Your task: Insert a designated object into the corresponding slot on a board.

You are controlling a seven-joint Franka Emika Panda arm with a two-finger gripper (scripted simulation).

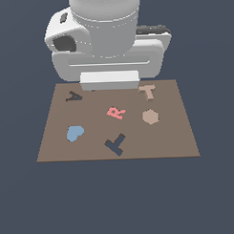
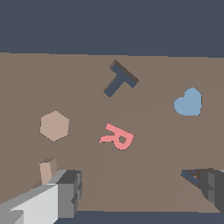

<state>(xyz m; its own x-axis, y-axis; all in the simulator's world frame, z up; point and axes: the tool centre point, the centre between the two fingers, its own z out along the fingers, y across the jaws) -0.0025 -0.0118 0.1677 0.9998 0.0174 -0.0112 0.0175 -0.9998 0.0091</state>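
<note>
The small tan T-shaped block (image 2: 47, 170) lies just beside one finger (image 2: 65, 192) of the gripper (image 2: 140, 192), whose fingers stand wide apart, holding nothing above the brown board (image 2: 175, 144).

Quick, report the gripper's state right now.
Gripper: open, holding nothing; its fingers stand wide apart above the board, with the tan T block beside one finger, not gripped.

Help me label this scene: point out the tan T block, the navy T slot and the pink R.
tan T block (image 1: 148, 91): exterior view, on its stem.
navy T slot (image 1: 115, 144): exterior view, where stem meets crossbar.
pink R (image 1: 116, 112): exterior view, the letter's middle.
</note>
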